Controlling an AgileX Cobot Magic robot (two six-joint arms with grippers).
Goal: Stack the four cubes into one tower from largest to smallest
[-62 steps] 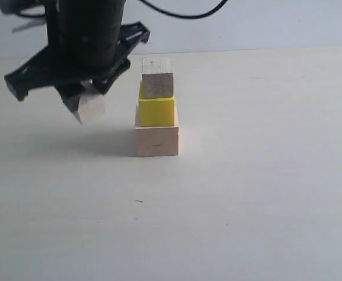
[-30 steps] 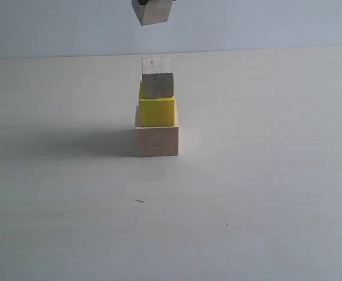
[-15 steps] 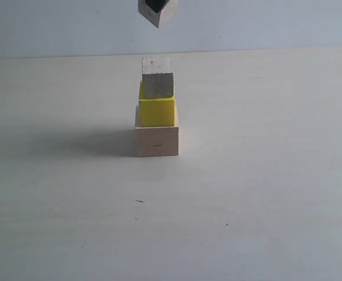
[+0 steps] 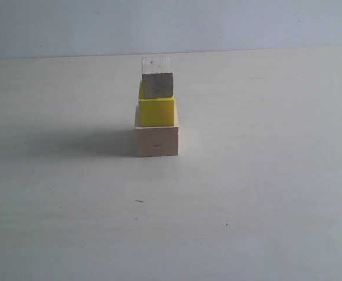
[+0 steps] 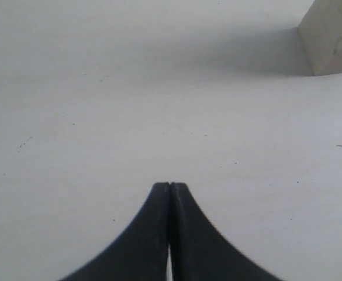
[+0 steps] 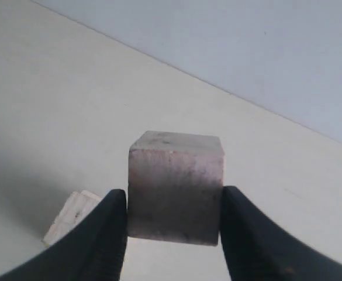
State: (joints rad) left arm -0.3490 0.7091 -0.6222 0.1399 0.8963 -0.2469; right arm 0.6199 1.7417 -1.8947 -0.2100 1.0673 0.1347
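Three cubes stand stacked on the table: the largest pale wood cube (image 4: pixel 156 141) at the bottom, the yellow cube (image 4: pixel 156 111) on it, and the smaller plain wood cube (image 4: pixel 157 81) on top. The smallest greyish cube (image 6: pixel 175 175) is held off the table, with my right gripper (image 6: pixel 173 199) shut on its two sides. That gripper and its cube are out of the exterior view. A pale wood corner (image 6: pixel 70 218) shows below them; I cannot tell which cube it is. My left gripper (image 5: pixel 170 186) is shut and empty over bare table, with the largest cube (image 5: pixel 333 38) off to one side.
The pale table top (image 4: pixel 264 193) spreads wide on all sides of the stack. A light blue wall (image 4: pixel 247 23) rises behind its far edge. A soft shadow (image 4: pixel 71 142) lies on the table left of the stack.
The gripper holding the greyish cube swung from left of the stack to above it. It then rose out of the top of the exterior view. The three stacked cubes did not move.
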